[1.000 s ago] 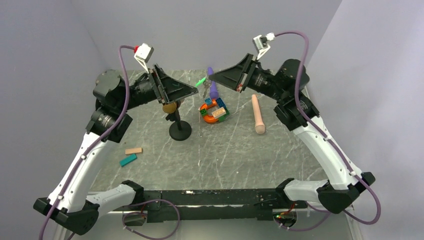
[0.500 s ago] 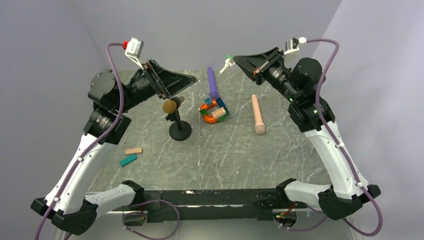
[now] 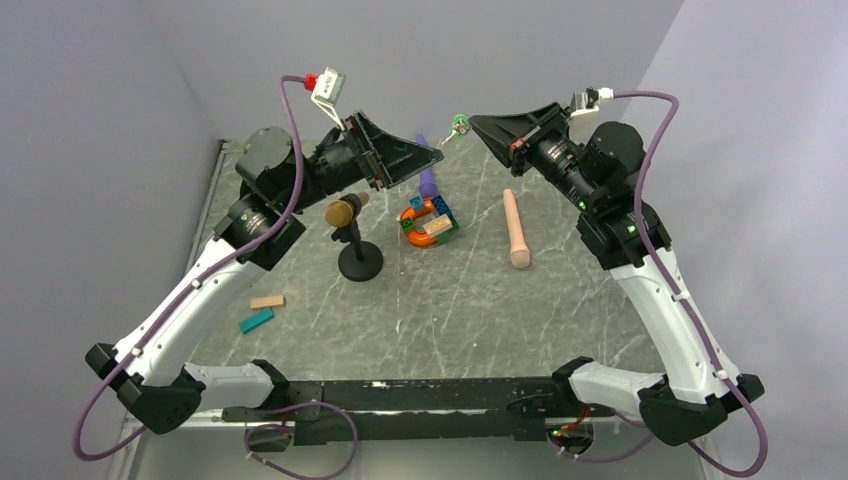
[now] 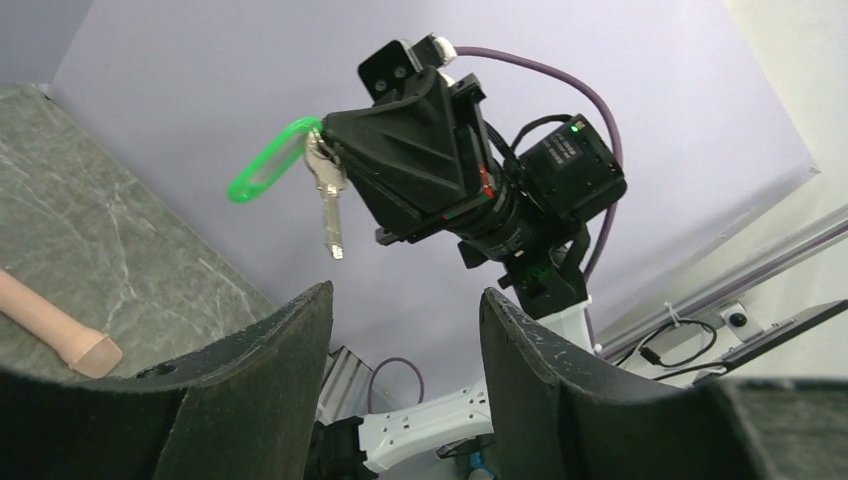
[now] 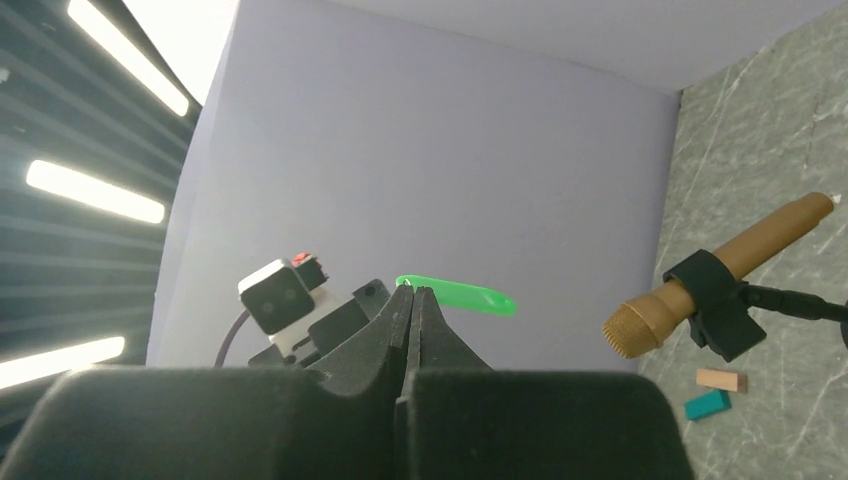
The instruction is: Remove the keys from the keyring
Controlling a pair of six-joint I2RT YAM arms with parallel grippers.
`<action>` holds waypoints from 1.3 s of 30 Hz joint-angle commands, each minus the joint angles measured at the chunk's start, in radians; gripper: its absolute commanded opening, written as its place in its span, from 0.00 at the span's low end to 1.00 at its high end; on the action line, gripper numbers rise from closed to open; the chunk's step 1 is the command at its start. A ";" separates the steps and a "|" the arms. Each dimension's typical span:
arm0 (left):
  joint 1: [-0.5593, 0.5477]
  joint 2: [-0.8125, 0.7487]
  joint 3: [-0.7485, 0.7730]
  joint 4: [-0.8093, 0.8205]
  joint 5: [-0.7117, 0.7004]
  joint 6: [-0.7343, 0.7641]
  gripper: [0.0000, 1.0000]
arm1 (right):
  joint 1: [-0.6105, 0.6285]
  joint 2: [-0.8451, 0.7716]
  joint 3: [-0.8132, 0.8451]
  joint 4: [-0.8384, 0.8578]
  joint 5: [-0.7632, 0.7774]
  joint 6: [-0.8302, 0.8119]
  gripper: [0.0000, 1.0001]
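The left gripper (image 4: 405,295) hangs raised above the marbled table (image 3: 450,300), its jaws spread wide with nothing between them. Ahead of its tips, near but not touching, is the keyring (image 4: 262,165), a bright-green loop that juts sideways from the tip of the right gripper (image 4: 325,126). A silvery key (image 4: 328,205) dangles just below that tip from the loop's near end. The right gripper points toward the left one, its fingers pressed together and clamped on the keyring's end, well above the table.
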 commanded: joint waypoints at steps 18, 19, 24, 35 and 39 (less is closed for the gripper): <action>-0.017 0.134 0.172 0.055 0.001 0.057 0.44 | 0.014 -0.033 0.003 0.139 -0.068 -0.029 0.00; -0.019 0.137 0.177 0.050 0.002 0.059 0.43 | 0.014 -0.033 -0.002 0.147 -0.070 -0.027 0.00; -0.019 0.151 0.182 0.048 0.007 0.061 0.41 | 0.013 -0.026 -0.007 0.165 -0.083 -0.029 0.00; -0.018 0.180 0.229 0.045 0.019 0.064 0.35 | 0.013 -0.014 -0.029 0.197 -0.101 -0.027 0.00; -0.019 0.197 0.262 0.021 0.021 0.075 0.29 | 0.014 -0.017 -0.031 0.202 -0.097 -0.030 0.00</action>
